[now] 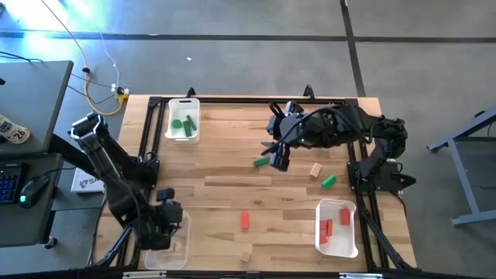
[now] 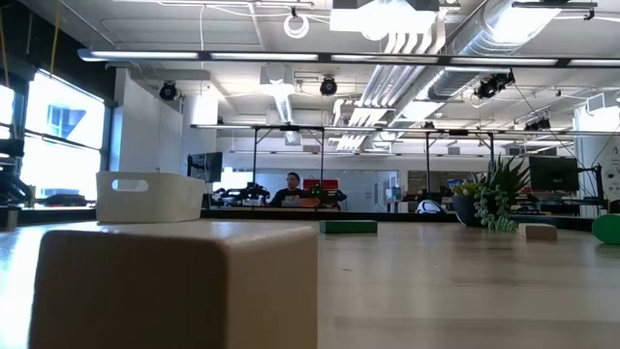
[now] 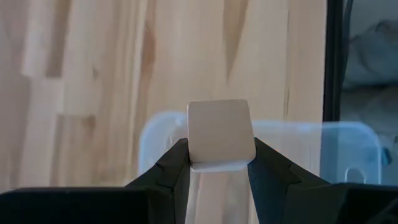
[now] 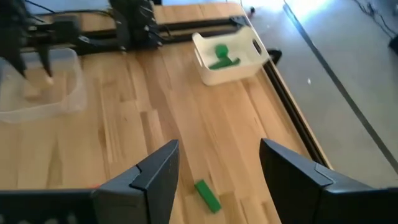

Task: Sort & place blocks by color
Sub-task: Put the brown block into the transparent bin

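Note:
My left gripper [image 3: 221, 155] hangs over the clear tray [image 3: 155, 134] at the table's near left corner [image 1: 164, 242], shut on a tan cube [image 3: 221, 130]. My right gripper [image 4: 219, 149] is open above a green bar [image 4: 208, 195] that lies flat mid-table [image 1: 261, 162]; it touches nothing. Loose on the wood lie a tan cube [image 1: 315, 170], a green block [image 1: 328, 181], a red block [image 1: 245, 220] and a tan block [image 1: 246, 254]. Green blocks lie in the white far-left tray [image 1: 184, 124], red ones in the white near-right tray [image 1: 337, 226]. My left gripper pinches the tan cube between its two fingers [image 3: 177, 165], one on each of two opposite side faces [image 3: 198, 155]. The fingers point down from above. The cube is lifted clear, level in the hold, above the clear tray.
A black rail frame [image 1: 147, 132] borders the tabletop. A small potted plant [image 2: 499, 199] stands beyond the far edge in the low view, where a person sits far back in the room. Bare wood lies between the trays.

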Action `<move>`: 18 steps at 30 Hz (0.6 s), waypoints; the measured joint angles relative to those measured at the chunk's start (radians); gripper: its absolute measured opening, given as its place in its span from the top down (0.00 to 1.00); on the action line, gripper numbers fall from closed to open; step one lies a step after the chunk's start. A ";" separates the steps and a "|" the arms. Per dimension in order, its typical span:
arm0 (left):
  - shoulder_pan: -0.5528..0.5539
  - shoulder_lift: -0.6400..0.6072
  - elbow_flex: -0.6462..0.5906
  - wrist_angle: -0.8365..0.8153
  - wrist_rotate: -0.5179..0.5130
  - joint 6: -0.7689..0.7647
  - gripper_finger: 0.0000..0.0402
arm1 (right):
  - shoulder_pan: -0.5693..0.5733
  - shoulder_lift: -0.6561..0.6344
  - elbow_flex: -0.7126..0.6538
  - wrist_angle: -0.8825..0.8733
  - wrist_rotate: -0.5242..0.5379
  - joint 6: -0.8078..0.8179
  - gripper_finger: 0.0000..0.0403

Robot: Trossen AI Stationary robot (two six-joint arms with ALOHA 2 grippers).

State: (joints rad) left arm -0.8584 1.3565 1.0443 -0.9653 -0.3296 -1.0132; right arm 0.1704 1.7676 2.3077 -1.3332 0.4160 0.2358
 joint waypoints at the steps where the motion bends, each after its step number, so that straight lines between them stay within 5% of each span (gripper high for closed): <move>1: -0.008 0.017 0.000 0.000 0.013 -0.010 0.74 | -0.003 0.000 0.000 -0.011 0.000 0.011 0.48; 18: -0.072 0.174 0.000 -0.007 0.192 -0.095 0.67 | -0.089 0.000 0.000 -0.233 -0.052 0.106 0.48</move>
State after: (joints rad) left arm -0.9308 1.5309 1.0443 -0.9726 -0.1380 -1.1077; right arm 0.0814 1.7676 2.3081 -1.5660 0.3642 0.3417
